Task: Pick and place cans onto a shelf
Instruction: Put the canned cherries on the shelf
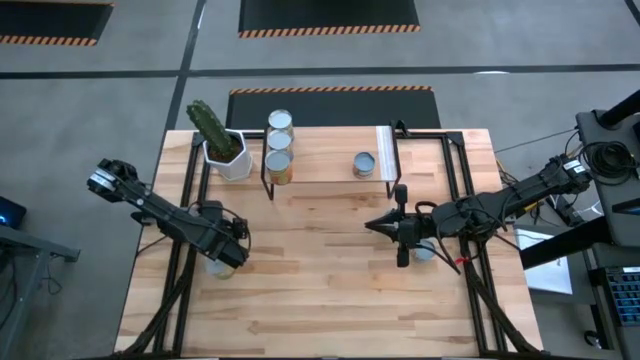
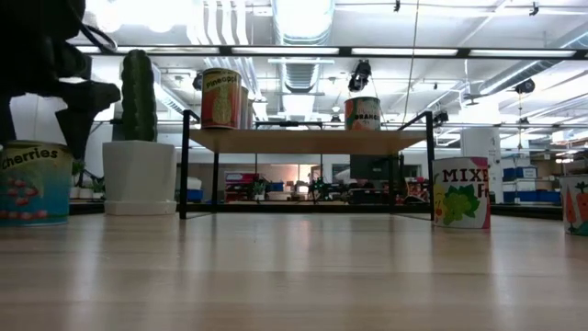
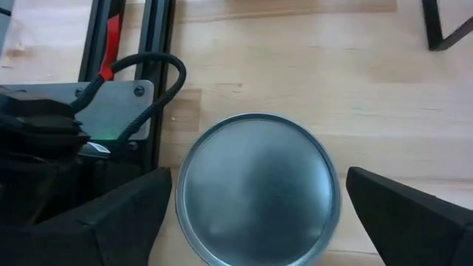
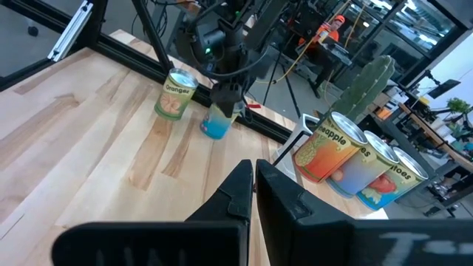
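Straddling cherries can [image 3: 257, 188] with spread fingers: left gripper [image 1: 226, 262], well in front of shelf [image 1: 325, 165] | right gripper [image 1: 375, 227] pressed together, before shelf | four cans on shelf

A robotics lab or industrial workshop hall, not a home. High open ceiling with exposed silver ventilation ducts [image 2: 303, 41] and long rows of white strip lights [image 2: 303, 51]. Bare grey concrete floor [image 1: 100, 80] marked with black mats edged in orange-and-black hazard striping [image 1: 330, 90]. Pale butcher-block wooden desk [image 1: 320, 290] on a black metal frame, set up as a test rig with staged props. Beyond it, cluttered work benches with dark equipment [image 2: 367, 175] and loose cabling [image 1: 600, 160]. Farther back, a person in orange at a workstation [image 4: 332, 29].
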